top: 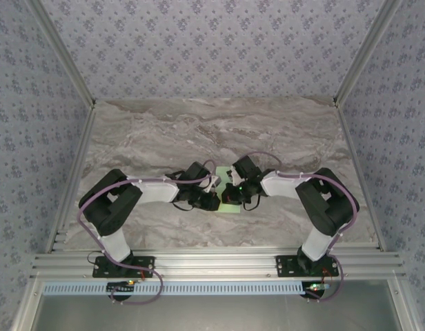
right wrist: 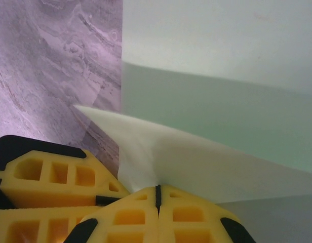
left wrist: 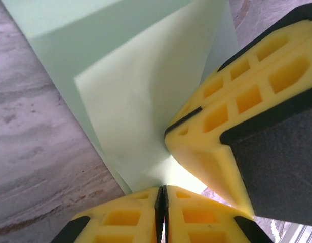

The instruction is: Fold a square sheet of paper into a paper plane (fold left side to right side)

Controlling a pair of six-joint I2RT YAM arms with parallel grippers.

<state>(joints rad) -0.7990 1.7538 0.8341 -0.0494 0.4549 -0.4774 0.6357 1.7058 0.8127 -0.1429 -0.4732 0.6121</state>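
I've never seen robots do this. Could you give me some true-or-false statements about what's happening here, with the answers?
1. The paper is pale green. True.
2. Both claws are wide open. False: the left claw is nearly shut, and the right claw is shut, pinching the paper.
3. The two claws are close together near the middle of the table. True.
4. The paper lies completely flat. False: part of it is lifted off the table and bent over.
5. The table is plain white. False: it has a marbled grey-brown pattern.
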